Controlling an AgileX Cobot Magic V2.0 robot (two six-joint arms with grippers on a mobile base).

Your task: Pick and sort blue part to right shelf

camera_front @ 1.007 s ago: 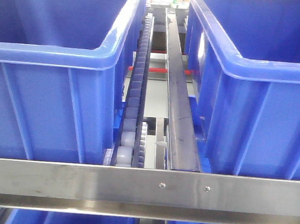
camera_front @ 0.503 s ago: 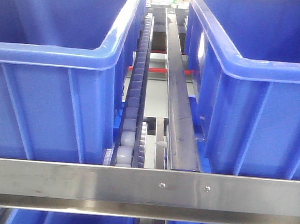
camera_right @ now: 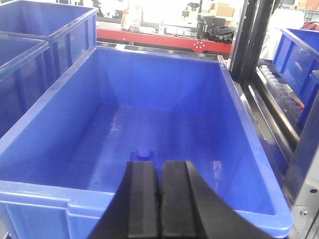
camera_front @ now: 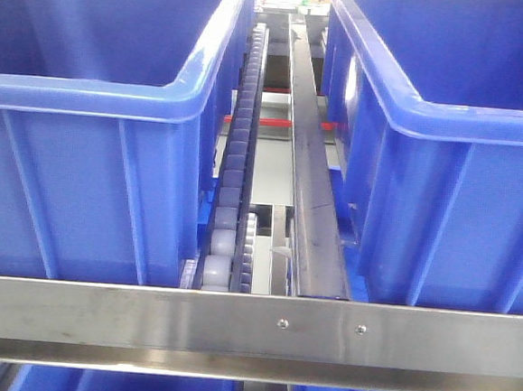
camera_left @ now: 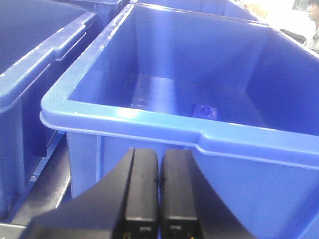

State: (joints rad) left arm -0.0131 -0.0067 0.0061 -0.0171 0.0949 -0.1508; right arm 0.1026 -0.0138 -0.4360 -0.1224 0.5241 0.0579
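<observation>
Front view: right shelf (camera_front: 250,335) fills the frame w/ steel bar along the bottom, roller rail (camera_front: 230,193) up the centre, blue tubs (camera_front: 85,136) either side; no arms visible.

Left wrist view: left pincer (camera_left: 159,194) at bottom centre, fingers pressed together, holding nothing. A small blue part (camera_left: 205,110) lies on the tub floor, centre-right.

Right wrist view: right pincer (camera_right: 158,199) likewise closed & empty; a small blue part (camera_right: 143,153) sits just above it, mid-frame. Probably the pick: open wide before dipping, clear the near rim, descend straight.
</observation>
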